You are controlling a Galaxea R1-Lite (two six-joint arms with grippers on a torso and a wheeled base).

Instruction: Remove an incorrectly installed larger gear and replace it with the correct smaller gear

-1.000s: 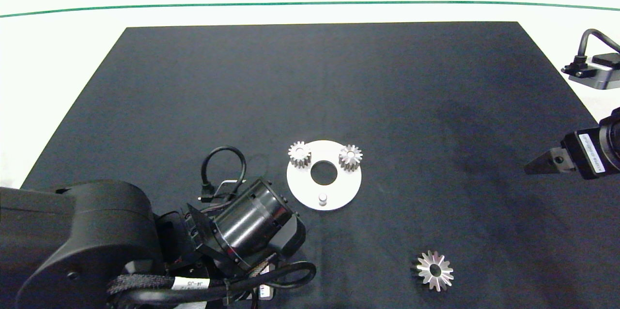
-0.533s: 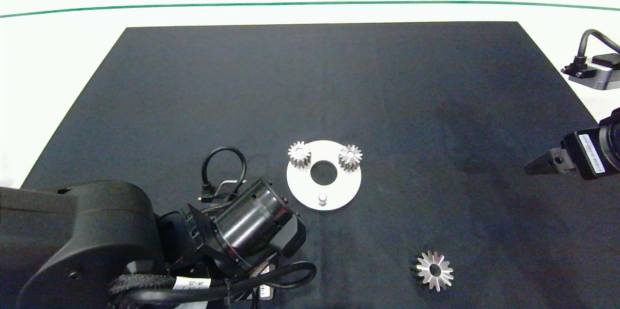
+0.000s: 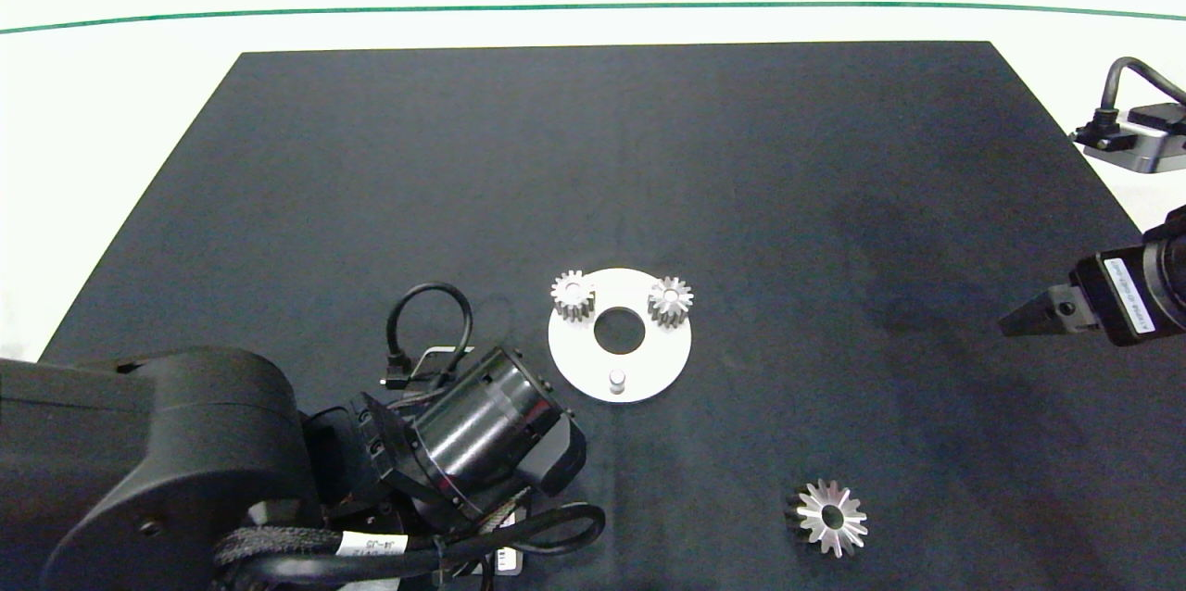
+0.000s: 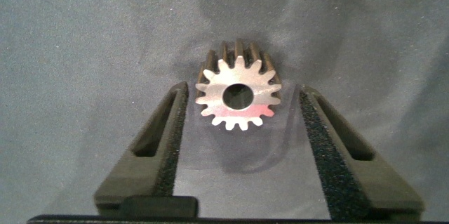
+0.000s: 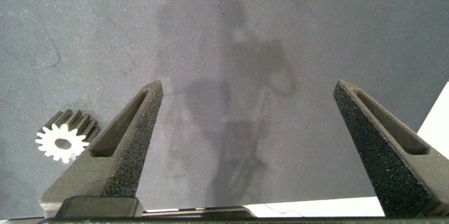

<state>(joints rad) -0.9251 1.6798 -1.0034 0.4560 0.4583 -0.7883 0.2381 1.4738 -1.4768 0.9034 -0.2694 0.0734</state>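
The black mat (image 3: 649, 156) covered most of the table. The L arm (image 3: 185, 461) lay across its near-left corner, and its own bulk hid the fingers in the head view. The R gripper (image 3: 1015, 324) hung idle over the mat's right edge with its fingers wide apart and nothing between them.

The white plate (image 3: 662, 359) sat mid-mat with 2 small gears on its far pegs. The near peg (image 3: 617, 380) was bare. The larger gear (image 3: 831, 517) lay flat on the mat, well apart from the plate on the near-right, so the removal looked done.

The smaller gear (image 4: 238, 96) lay on the mat between the L gripper (image 4: 242, 89) fingers. The fingers were apart, one on each side, and neither pad (image 4: 174, 136) touched the teeth.

Step in hand, as I judged it: the pick. To do it well:
- Centre the gear between the pads before closing.
- Get low enough to catch the tooth flanks, not just the top rim.
- Close evenly so it doesn't skid or tip.
- Keep it level w/ the bore over the bare peg, since a tilted gear prob. jams on a peg.

Writing: a white label on the R wrist (image 3: 1123, 295) and a white tag on the L arm's cable (image 3: 371, 543) both carried print, but it was too small to read reliably. No brand was visible.
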